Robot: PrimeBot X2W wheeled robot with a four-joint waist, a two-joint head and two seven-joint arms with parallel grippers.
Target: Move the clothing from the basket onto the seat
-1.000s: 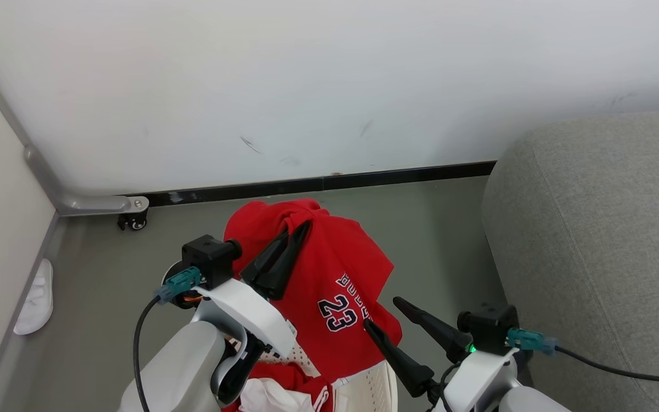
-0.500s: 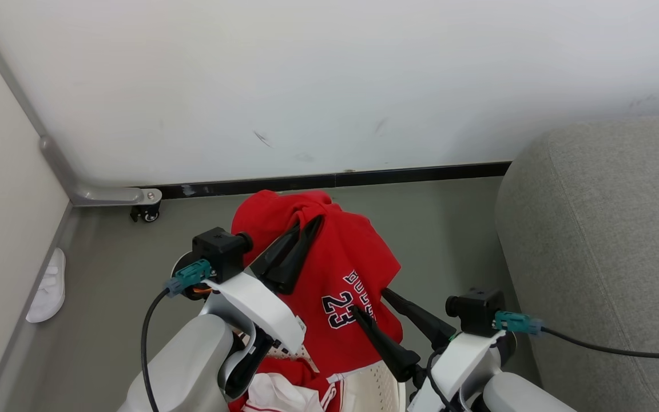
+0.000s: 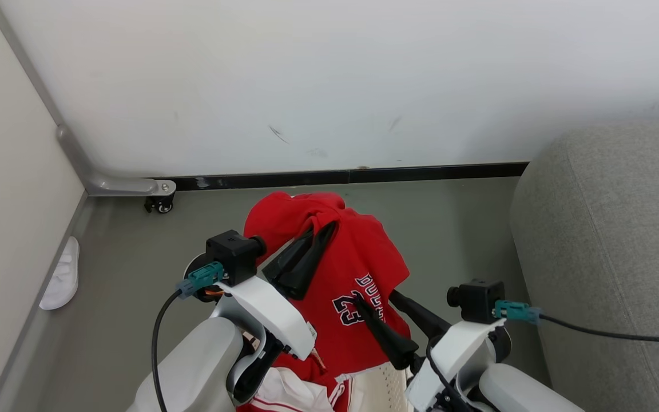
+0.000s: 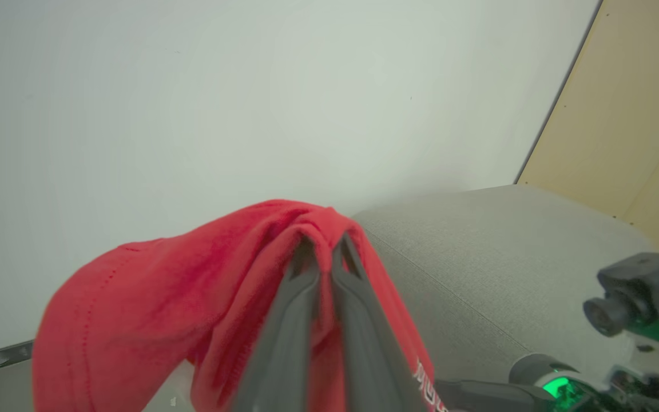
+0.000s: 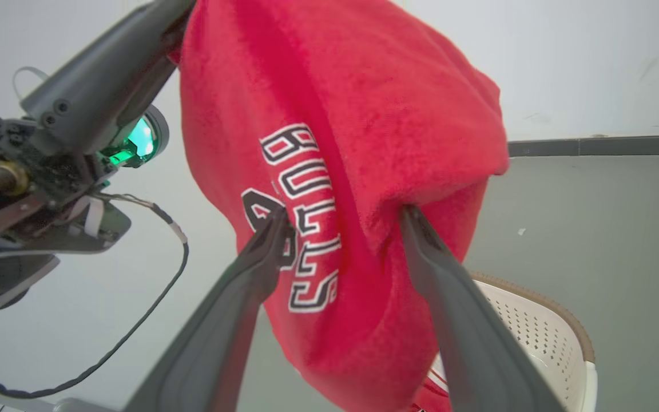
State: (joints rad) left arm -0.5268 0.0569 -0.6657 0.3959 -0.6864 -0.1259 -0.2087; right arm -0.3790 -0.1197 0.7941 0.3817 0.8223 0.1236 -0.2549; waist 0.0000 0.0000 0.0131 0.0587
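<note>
- Left gripper [image 3: 322, 228]: raised above the basket [image 3: 372, 384]. Its fingers are pressed together and clenched on a bunched fold at the top of the jersey [image 3: 364, 257].
- Jersey: red, with dark white-edged lettering and digits. It hangs from that grip directly over the basket and drapes down on both sides of the fingers. Its lowest edge comes close to the basket's rim; whether it touches the rim cannot be told.
- Right gripper [image 3: 375, 296]: above the basket's right side and lower than the left gripper, with its jaws spread wide. The lower part of the jersey hangs between the fingers. In the right wrist view one fingertip lies across the lettering and the other sits under a fold. The cloth is not clamped.
- Basket: cream plastic with perforated walls and a brown rim. It stands on the floor [image 3: 123, 297] beneath both grippers.
- Second garment [image 3: 298, 397]: red with white panels and thin stripes. It lies inside the basket at its left side, partly behind the left forearm.
- Seat [image 3: 610, 246]: grey and upholstered, to the right of the basket and apart from it.
- Slipper [image 3: 60, 274]: white, on the floor well to the left of the basket.
- Wall [image 3: 329, 86]: white with a dark skirting strip, beyond the basket.
</note>
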